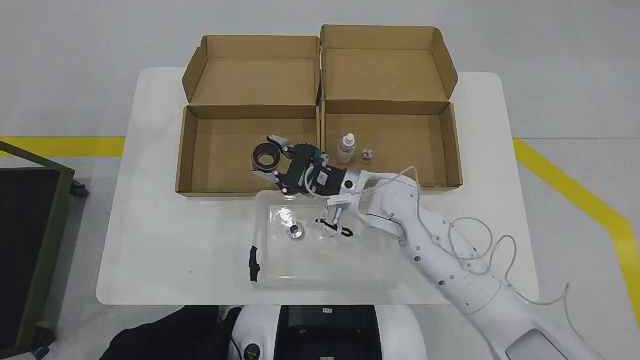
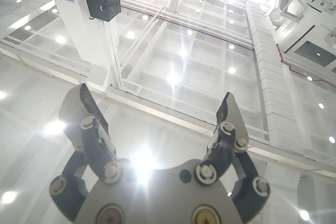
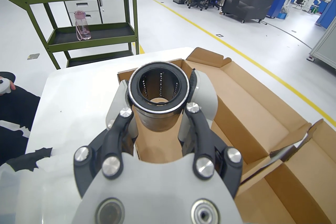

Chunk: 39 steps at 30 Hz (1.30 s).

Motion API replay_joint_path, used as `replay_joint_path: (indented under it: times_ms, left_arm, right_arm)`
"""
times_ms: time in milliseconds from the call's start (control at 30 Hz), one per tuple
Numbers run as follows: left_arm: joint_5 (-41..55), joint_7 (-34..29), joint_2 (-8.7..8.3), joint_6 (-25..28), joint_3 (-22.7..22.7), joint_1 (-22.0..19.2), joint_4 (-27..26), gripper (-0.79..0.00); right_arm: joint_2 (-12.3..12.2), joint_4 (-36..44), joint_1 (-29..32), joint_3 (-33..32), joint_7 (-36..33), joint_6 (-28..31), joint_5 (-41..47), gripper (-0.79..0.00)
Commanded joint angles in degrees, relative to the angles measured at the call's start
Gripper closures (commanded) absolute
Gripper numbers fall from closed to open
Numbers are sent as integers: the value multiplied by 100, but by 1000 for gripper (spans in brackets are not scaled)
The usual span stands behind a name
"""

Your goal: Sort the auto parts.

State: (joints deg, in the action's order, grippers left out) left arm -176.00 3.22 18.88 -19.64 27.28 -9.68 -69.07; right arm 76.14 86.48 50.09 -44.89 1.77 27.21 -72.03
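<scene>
My right gripper [image 3: 158, 93] is shut on a black cylindrical bearing [image 3: 158, 93] with a hollow core. In the top view that gripper [image 1: 278, 160] holds the bearing [image 1: 266, 156] over the near right part of the left cardboard box [image 1: 215, 150]. The right cardboard box [image 1: 405, 145] holds a small white bottle [image 1: 346, 146] and a small metal part [image 1: 367, 153]. A clear plastic tray [image 1: 375, 260] near the table's front has a small metal part [image 1: 294, 228] in it. My left gripper [image 2: 157, 107] is open, points up at the ceiling and holds nothing.
Both boxes have their lids folded open toward the back of the white table [image 1: 160, 220]. A green cart [image 3: 78, 25] with a pink bottle stands on the floor beyond the table's left side.
</scene>
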Motion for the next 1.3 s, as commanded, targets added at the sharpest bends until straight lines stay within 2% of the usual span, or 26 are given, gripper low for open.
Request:
replay_joint_path:
  times_ms: [0,433,933,1267]
  left_arm:
    - [0,0,0,0,0,0,0,-785]
    - [0,0,0,0,0,0,0,-785]
    - [0,0,0,0,0,0,0,-785]
    - [0,0,0,0,0,0,0,-785]
  right_arm:
    - [10,-11,-49,-28,-181,20,47,0]
    - [92,-406,-284,-82,-1411,138,457,0]
    - [291,-1042,-716,109,-2145,-49,665,0]
    - [475,-1572,-1003,346,-2404,-115,790,0]
